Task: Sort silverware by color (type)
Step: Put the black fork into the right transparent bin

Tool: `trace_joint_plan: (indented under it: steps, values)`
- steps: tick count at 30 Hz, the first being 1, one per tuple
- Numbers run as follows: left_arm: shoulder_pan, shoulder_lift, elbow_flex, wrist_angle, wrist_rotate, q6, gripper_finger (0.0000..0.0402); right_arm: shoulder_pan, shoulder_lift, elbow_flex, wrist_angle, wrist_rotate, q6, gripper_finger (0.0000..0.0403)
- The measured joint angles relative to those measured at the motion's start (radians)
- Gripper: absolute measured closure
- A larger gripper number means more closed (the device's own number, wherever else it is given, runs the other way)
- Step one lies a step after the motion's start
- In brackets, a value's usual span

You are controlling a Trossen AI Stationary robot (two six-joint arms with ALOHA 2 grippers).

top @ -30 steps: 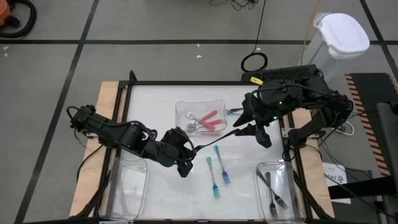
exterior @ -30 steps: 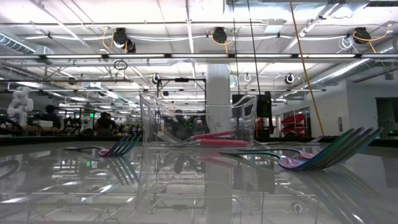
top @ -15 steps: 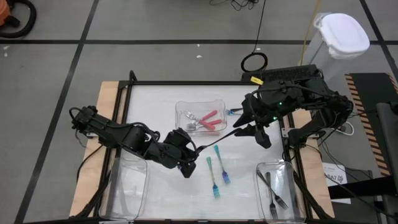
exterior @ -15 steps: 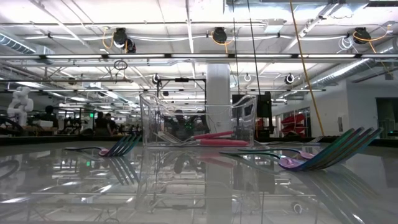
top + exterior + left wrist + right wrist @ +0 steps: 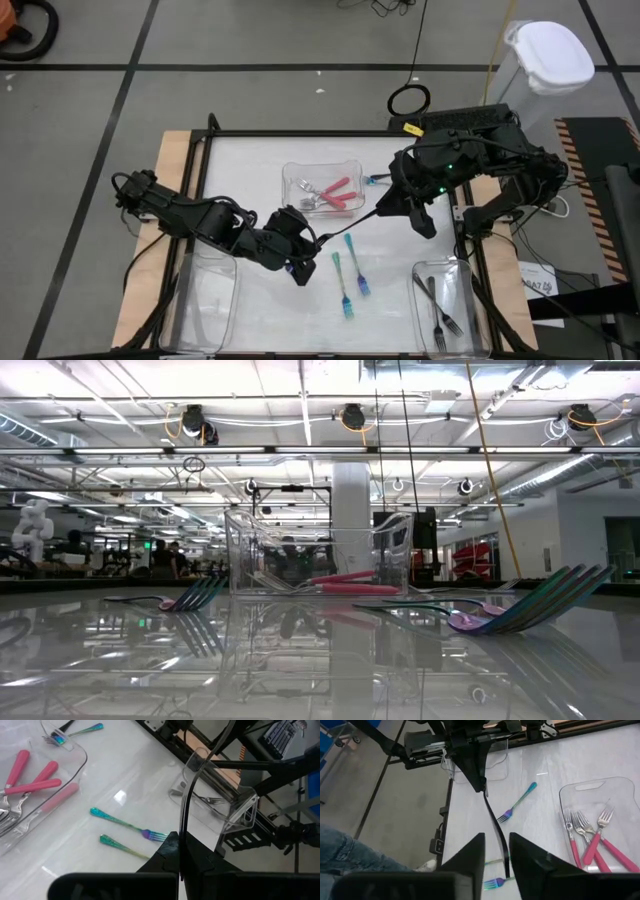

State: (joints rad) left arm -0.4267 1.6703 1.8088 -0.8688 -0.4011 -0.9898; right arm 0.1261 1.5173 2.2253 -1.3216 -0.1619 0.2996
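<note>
A dark grey metal utensil [image 5: 345,228] hangs in the air between my two grippers, above the table's middle. My left gripper [image 5: 303,255] is shut on its near end. My right gripper [image 5: 392,208] is open, with a finger on each side of the utensil's far end [image 5: 505,862]; whether they touch it I cannot tell. Pink-handled forks [image 5: 335,192] lie in the clear centre tray [image 5: 300,172]. Two teal forks [image 5: 348,272] lie flat on the table, and a third [image 5: 378,180] lies beside the centre tray. Dark forks [image 5: 442,308] lie in the near right tray [image 5: 420,275]. My left gripper pinches the dark utensil between its two fingers at one end [image 5: 180,832]. The fingers point along it toward the table's right. The utensil is lifted clear of the table and reaches out from the fingertips [image 5: 479,777] to my right gripper.
A third clear tray [image 5: 205,300] sits at the near left corner. A black frame [image 5: 300,133] rims the white table. In the low view the centre tray [image 5: 320,555] stands in the middle, with teal forks [image 5: 525,610] to its right and one teal fork [image 5: 195,595] to its left.
My left gripper has stayed in place, still holding the dark utensil. The utensil's far end stays between the right gripper's fingers.
</note>
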Motion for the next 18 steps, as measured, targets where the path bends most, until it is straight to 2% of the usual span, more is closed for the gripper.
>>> trace_joint_plan:
  steps: [7,14,18]
  values:
    - [0.0,0.0,0.0,0.001,0.001,-0.018,0.0401,0.0,0.0,0.0,-0.001,-0.001,-0.012,0.0394]
    - [0.0,0.001,0.0,0.015,0.0,-0.024,0.0398,0.0,-0.001,0.0,-0.016,0.0,-0.023,0.0396]
    - [0.0,0.001,0.0,0.022,-0.022,-0.041,0.0371,0.0,-0.002,0.001,-0.019,0.005,-0.033,0.0398]
